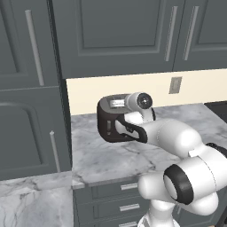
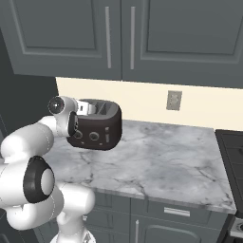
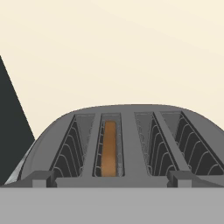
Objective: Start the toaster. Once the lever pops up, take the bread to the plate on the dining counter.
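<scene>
The dark toaster (image 1: 106,116) stands at the back left of the marble worktop, against the cream wall. My hand hovers just in front of and level with its silver slotted top (image 3: 127,131). My gripper (image 3: 111,178) is open, its two fingertips (image 3: 43,177) wide apart, with nothing between them. The golden-brown bread (image 3: 109,148) sits upright in the second slot from the left, low inside it. A small lever (image 1: 109,127) with a pale slot shows on the toaster's dark side. Two round knobs (image 2: 86,136) face the front. The plate and the dining counter are out of view.
The marble worktop (image 2: 156,161) stretches right of the toaster, with grey drawers (image 1: 119,190) under it. Grey wall cabinets (image 2: 142,38) hang above. A wall outlet (image 2: 174,100) is on the backsplash. A tall grey cabinet (image 1: 31,111) stands left, and a dark stove edge (image 2: 233,152) right.
</scene>
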